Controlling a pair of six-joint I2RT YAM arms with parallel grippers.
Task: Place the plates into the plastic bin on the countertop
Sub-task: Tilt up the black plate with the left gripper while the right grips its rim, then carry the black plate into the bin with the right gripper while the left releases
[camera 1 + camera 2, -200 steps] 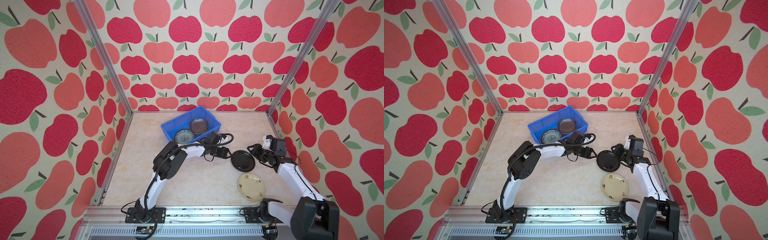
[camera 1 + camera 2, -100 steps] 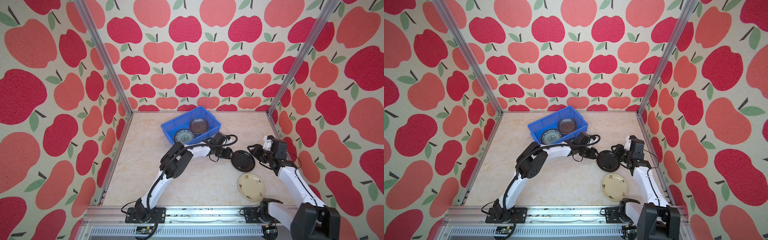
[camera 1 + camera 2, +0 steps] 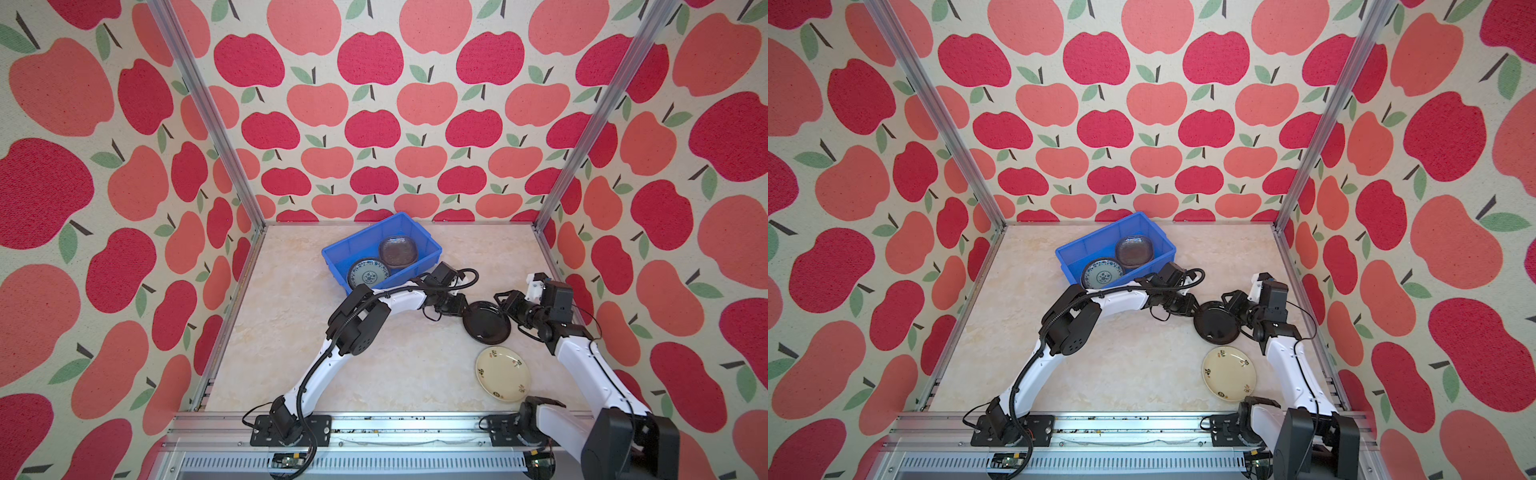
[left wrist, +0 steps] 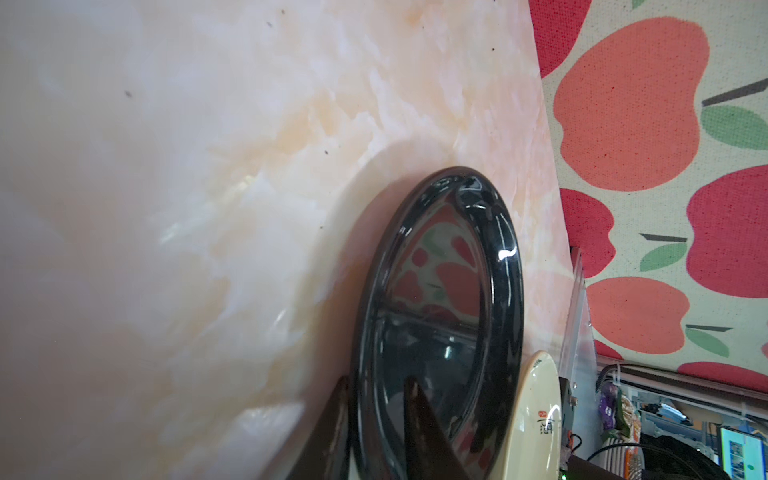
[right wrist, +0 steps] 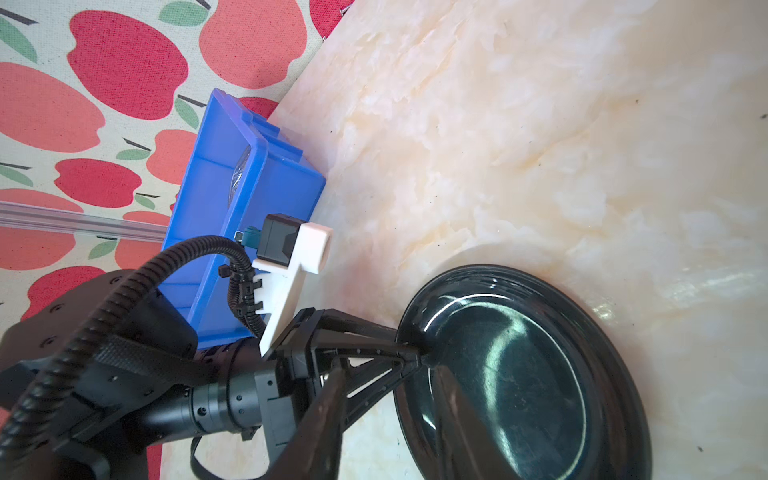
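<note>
A glossy black plate (image 3: 486, 323) (image 3: 1217, 325) hangs slightly tilted just above the countertop (image 3: 291, 332), between both grippers. My left gripper (image 3: 464, 308) (image 4: 376, 386) is shut on its left rim, one finger inside the dish and one outside. My right gripper (image 3: 506, 306) (image 5: 386, 370) is shut on the opposite rim. A cream floral plate (image 3: 503, 374) (image 3: 1229, 373) lies flat in front of it. The blue plastic bin (image 3: 361, 244) (image 3: 1096, 243) at the back holds a teal patterned plate (image 3: 368, 272) and a smoky glass plate (image 3: 398, 250).
Apple-patterned walls and aluminium rails close in the countertop on three sides. The left arm's forearm and cable loop (image 3: 467, 276) lie just in front of the bin's near wall. The right wall stands close behind the right wrist (image 3: 555, 297).
My left gripper slid right from the bin's front to the black plate and closed its jaws on the rim. The right gripper kept its hold and place.
</note>
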